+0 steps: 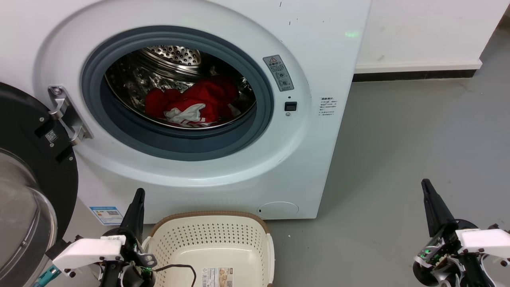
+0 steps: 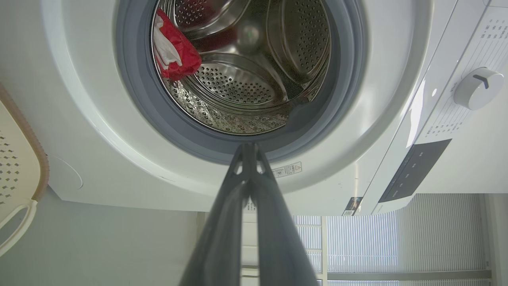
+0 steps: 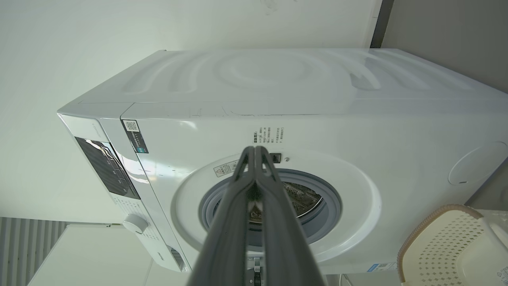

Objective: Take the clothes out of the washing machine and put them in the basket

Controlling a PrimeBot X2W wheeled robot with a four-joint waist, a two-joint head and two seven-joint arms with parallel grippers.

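The white washing machine [image 1: 303, 36] stands with its black-rimmed glass door [image 1: 24, 191] swung open to the left. Red clothes [image 1: 199, 97] with a white-trimmed piece lie low in the steel drum [image 1: 171, 54]; the left wrist view shows the clothes [image 2: 176, 49] too. The cream basket [image 1: 211, 239] with a brown rim sits empty on the floor below the opening. My left gripper [image 1: 139, 192] is shut, just left of the basket, holding nothing. My right gripper [image 1: 426, 183] is shut over the floor at the lower right, far from the machine.
Grey floor [image 1: 418, 139] stretches to the right of the machine, up to a white wall with a dark skirting [image 1: 414, 75]. The open door and its hinge [image 1: 65, 113] take up the left side. The control panel and dial [image 2: 478, 87] are on the machine's top front.
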